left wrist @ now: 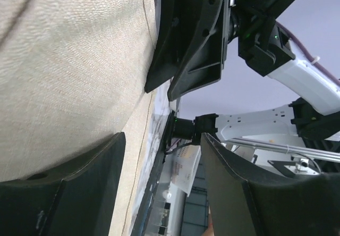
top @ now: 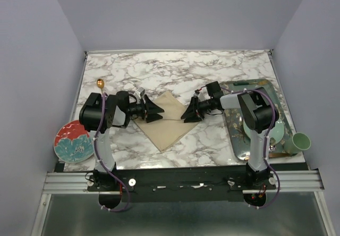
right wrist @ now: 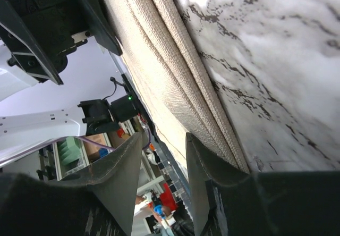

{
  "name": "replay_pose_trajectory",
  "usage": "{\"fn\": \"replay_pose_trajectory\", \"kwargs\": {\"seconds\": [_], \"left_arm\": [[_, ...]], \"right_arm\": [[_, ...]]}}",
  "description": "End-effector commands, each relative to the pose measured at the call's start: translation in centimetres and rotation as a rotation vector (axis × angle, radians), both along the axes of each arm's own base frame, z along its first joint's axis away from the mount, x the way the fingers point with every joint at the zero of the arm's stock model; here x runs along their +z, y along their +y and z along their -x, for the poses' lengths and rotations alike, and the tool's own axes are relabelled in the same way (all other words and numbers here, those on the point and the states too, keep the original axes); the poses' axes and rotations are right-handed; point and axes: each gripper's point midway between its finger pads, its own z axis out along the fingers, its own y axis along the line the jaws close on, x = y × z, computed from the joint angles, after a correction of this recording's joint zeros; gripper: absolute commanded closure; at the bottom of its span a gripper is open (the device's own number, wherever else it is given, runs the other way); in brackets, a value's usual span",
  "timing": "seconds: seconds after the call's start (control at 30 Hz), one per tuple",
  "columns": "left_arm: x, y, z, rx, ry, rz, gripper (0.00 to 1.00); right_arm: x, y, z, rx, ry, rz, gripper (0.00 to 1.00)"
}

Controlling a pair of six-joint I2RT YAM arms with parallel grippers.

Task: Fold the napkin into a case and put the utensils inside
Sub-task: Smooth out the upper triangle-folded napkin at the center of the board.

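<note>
The beige napkin lies in a diamond shape on the marble table, one point toward the near edge. My left gripper hovers low over its left corner, open, with nothing between the fingers; the cloth fills the left wrist view beside one finger. My right gripper faces it from the right corner, open, one finger resting along the napkin's edge. The gap in each gripper, the left and the right, holds no cloth. A gold spoon lies at the far left, behind the left arm.
A red and teal plate sits at the table's near-left edge. A patterned tray occupies the right side under the right arm, with a pale green cup beside it at the right edge.
</note>
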Motion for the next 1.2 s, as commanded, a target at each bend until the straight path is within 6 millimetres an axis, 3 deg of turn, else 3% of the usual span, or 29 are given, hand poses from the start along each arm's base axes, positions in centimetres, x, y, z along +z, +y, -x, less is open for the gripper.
{"fn": "replay_pose_trajectory", "kwargs": {"seconds": [0.0,0.13,0.33,0.5,0.57,0.6,0.7,0.77,0.8,0.83,0.87,0.93,1.0,1.17], "left_arm": [[1.9,2.3,-0.5,0.039,-0.046,0.055,0.32],[1.8,3.6,-0.9,0.075,-0.040,0.063,0.32],[0.0,5.7,-1.6,0.143,0.004,0.034,0.32],[0.5,6.3,-1.7,0.157,-0.034,0.024,0.34],[1.2,6.3,-1.8,0.151,-0.075,0.019,0.38],[2.5,6.2,-1.9,0.137,-0.120,0.022,0.40],[5.6,6.0,-1.9,0.108,-0.228,0.023,0.50],[6.2,6.0,-1.7,0.101,-0.248,-0.002,0.56],[7.4,6.1,-1.5,0.102,-0.297,-0.021,0.58],[7.4,6.0,-1.6,0.112,-0.305,-0.049,0.62],[6.0,6.0,-0.8,0.095,-0.288,-0.107,0.65],[6.1,5.4,-0.5,0.080,-0.327,-0.180,0.72],[5.1,4.5,0.6,0.046,-0.309,-0.219,0.75],[1.1,3.9,0.8,0.054,-0.168,-0.257,0.84]], "right_arm": [[-2.6,-1.9,1.9,-0.058,0.143,0.127,0.53],[-2.9,-2.3,1.9,-0.072,0.148,0.144,0.53],[-3.1,-2.7,1.9,-0.086,0.153,0.166,0.55],[-2.7,-2.5,1.6,-0.073,0.129,0.156,0.55],[-1.8,-2.2,0.9,-0.057,0.088,0.131,0.55],[-0.9,-2.0,0.6,-0.048,0.057,0.114,0.55],[3.6,-1.0,-0.7,-0.003,-0.076,0.025,0.53],[6.2,-0.2,-0.8,0.032,-0.151,-0.025,0.51],[7.5,0.1,-0.9,0.044,-0.186,-0.045,0.47],[9.1,0.3,-0.9,0.057,-0.231,-0.067,0.46],[10.4,0.9,-0.8,0.074,-0.265,-0.085,0.44],[11.5,1.6,-0.9,0.093,-0.313,-0.097,0.37],[12.2,3.2,-0.9,0.120,-0.352,-0.100,0.30],[11.5,7.7,-0.5,0.152,-0.307,-0.145,0.30]]}}
